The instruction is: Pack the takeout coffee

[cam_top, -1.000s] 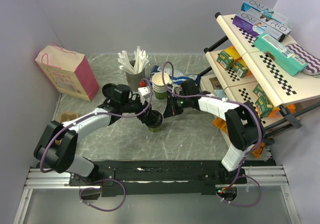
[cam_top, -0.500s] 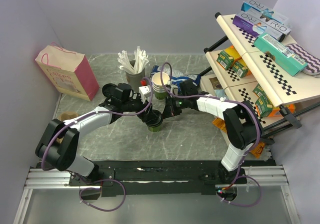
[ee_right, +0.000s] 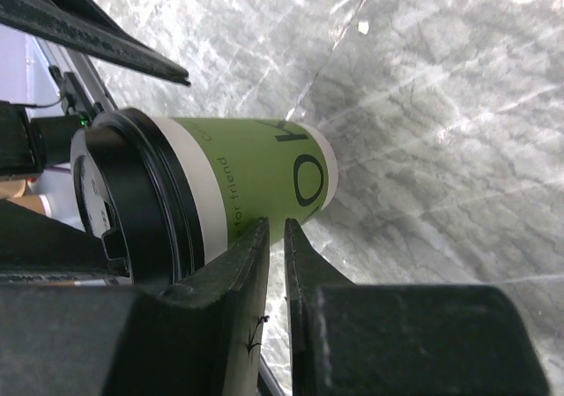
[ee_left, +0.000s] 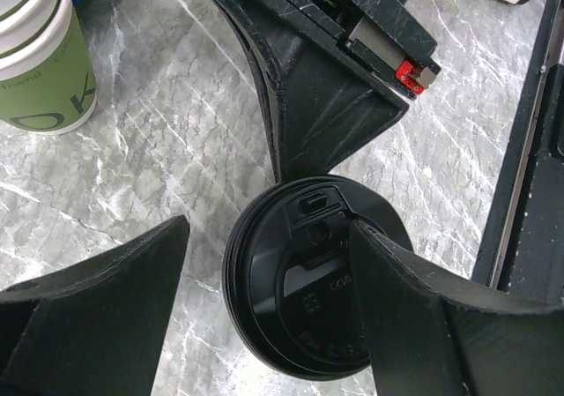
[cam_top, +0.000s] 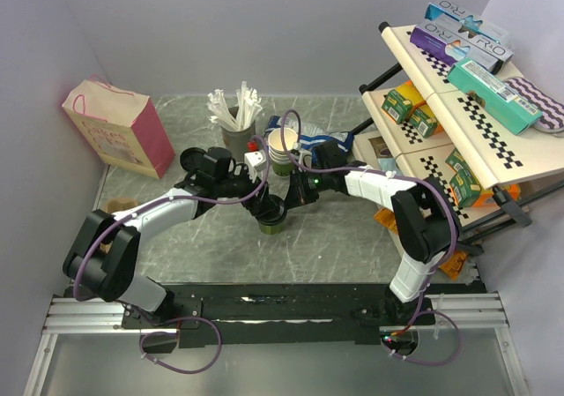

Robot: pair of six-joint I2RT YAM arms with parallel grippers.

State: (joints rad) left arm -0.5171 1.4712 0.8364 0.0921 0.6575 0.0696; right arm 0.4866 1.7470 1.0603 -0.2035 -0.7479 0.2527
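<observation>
Upright near the middle of the grey marbled table [cam_top: 352,237]: the coffee cup [cam_top: 272,214], green sides, black lid [ee_left: 313,295] on top, long axis vertical, base on the tabletop. Straddled by the left gripper [ee_left: 269,237], jaws wide apart, one finger overlapping the lid's rim in the wrist view, the other clear of it with bare table between; not clamped. Met from the right by the right gripper [ee_right: 275,228], fingers barely parted to a thin slit, nothing in it, tips right at the cup's side; contact impossible to tell. Just behind, a stack of lidless cups [cam_top: 283,147].
</observation>
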